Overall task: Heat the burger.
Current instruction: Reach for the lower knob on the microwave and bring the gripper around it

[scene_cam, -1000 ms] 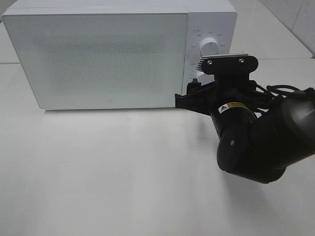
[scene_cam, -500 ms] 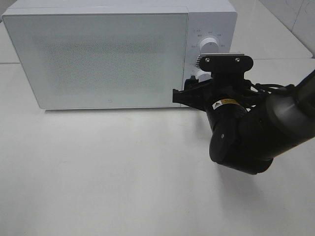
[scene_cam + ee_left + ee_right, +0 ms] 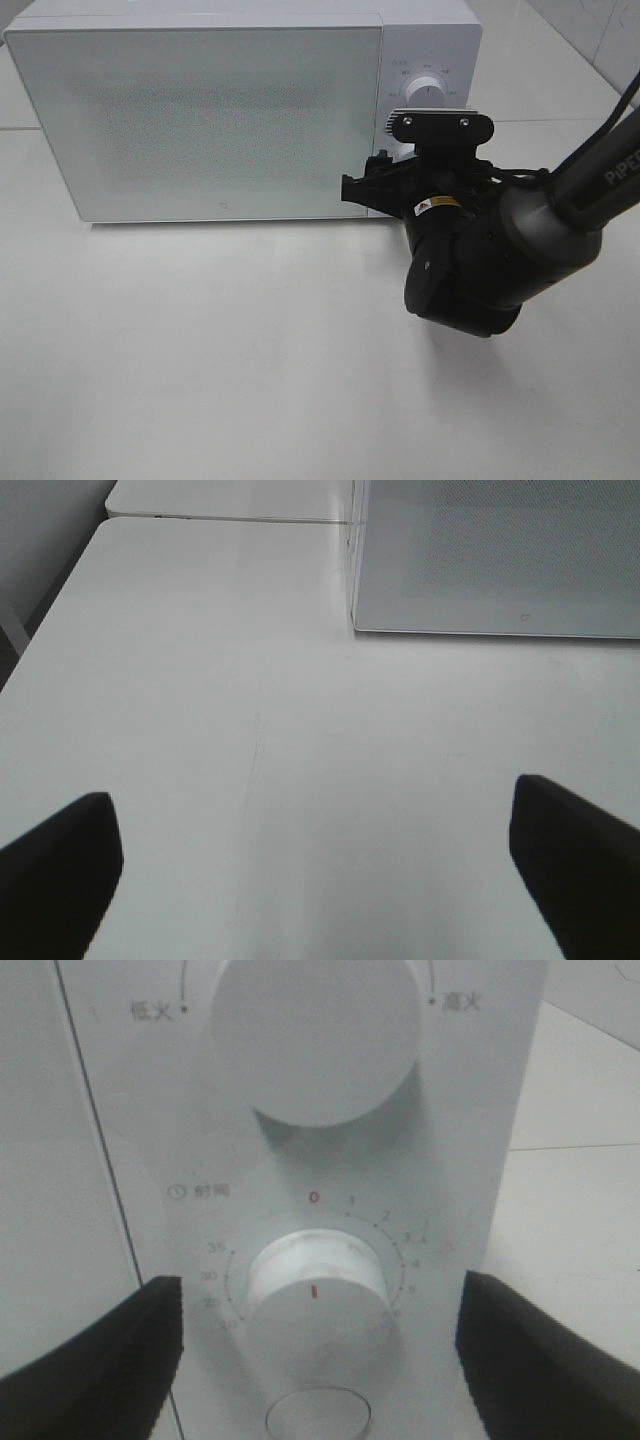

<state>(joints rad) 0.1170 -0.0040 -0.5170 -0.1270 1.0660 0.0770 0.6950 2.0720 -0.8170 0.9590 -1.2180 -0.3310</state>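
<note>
Vs a second ago: right arm has slid left, closer to the microwave (image 3: 200,120) panel; nothing else moved. Count: one microwave, two dials, one round button (image 3: 318,1415), two grippers. Right gripper (image 3: 320,1360) has its jaws spread, flanking the timer dial (image 3: 315,1300) without touching it; red mark sits at 0. Power dial (image 3: 315,1030) is above. Left gripper (image 3: 315,865) has jaws wide apart over the bare table (image 3: 300,730), holding nothing. Burger: not visible in any view, door shut. From the high camera the right wrist blocks the lower panel.
</note>
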